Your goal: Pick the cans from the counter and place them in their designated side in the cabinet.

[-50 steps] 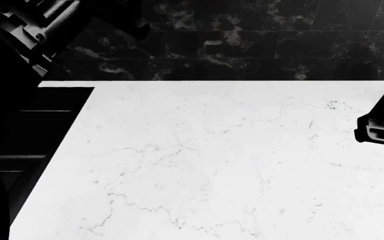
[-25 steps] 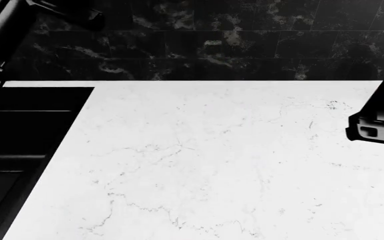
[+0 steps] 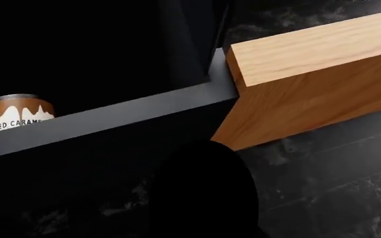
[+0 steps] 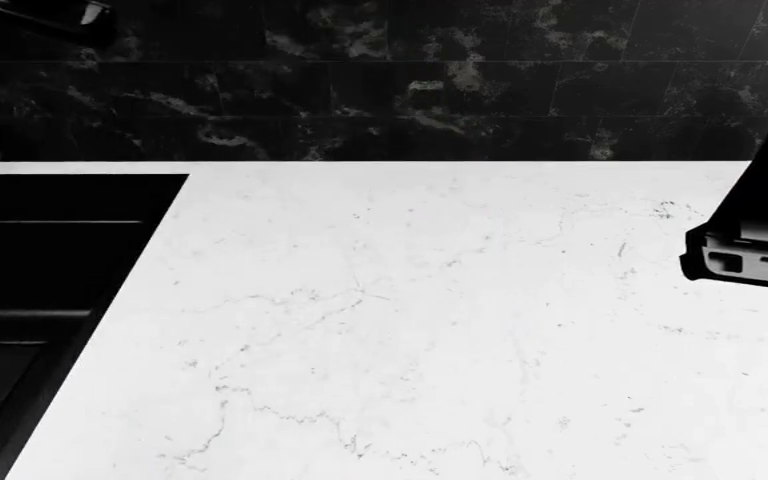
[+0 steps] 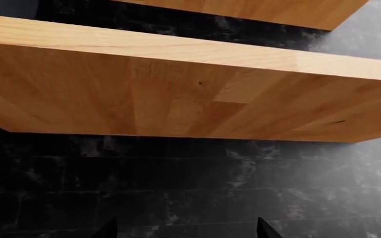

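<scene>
**One can sitting inside the dark cabinet**

We are seeing the white can with the brown-orange label point(image 3: 20, 112) standing upright in the cabinet point(image 3: 78, 54), behind its grey front edge point(image 3: 111, 119) — well off to one side of our left hand, whose dark bulk point(image 3: 207, 193) is filling the near part of the left wrist view. Its fingers are hidden, so we cannot tell whether that hand is spread or pressed together. A wooden shelf point(image 3: 316, 74) is butting against the cabinet's edge.

Our right hand point(image 5: 184, 229) is standing spread, its two dark fingertips point(image 5: 106, 229) apart and pinching nothing, pointing at the black marbled wall tiles point(image 5: 190, 178) below another wooden shelf point(image 5: 177, 94).

The counter point(image 4: 424, 330) is lying white beside the black sink point(image 4: 37, 260) — we are seeing no green can anywhere.
</scene>
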